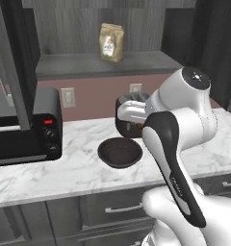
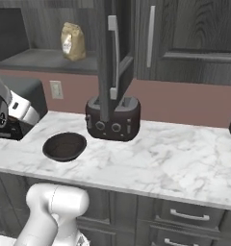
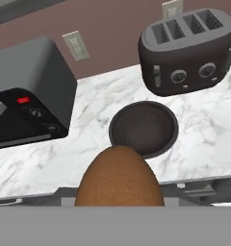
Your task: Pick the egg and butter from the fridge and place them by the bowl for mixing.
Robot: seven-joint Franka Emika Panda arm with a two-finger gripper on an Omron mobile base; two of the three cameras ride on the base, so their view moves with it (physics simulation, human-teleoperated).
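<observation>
The gripper (image 1: 129,114) hangs above the white marble counter (image 1: 79,168), in front of the one shallow round dark bowl (image 1: 120,152); its jaws are hidden there. In the right base view, one black slotted toaster (image 2: 112,119) stands right of the bowl (image 2: 64,146). In the hand view, one brown oval egg (image 3: 119,178) sits clamped in the gripper, before the bowl (image 3: 143,129). I judge it light, smooth, fragile; hold its middle gently.

Marble counter (image 2: 185,158), brownish wall (image 2: 185,103), dark, seemingly wooden cabinets (image 2: 194,38).
</observation>
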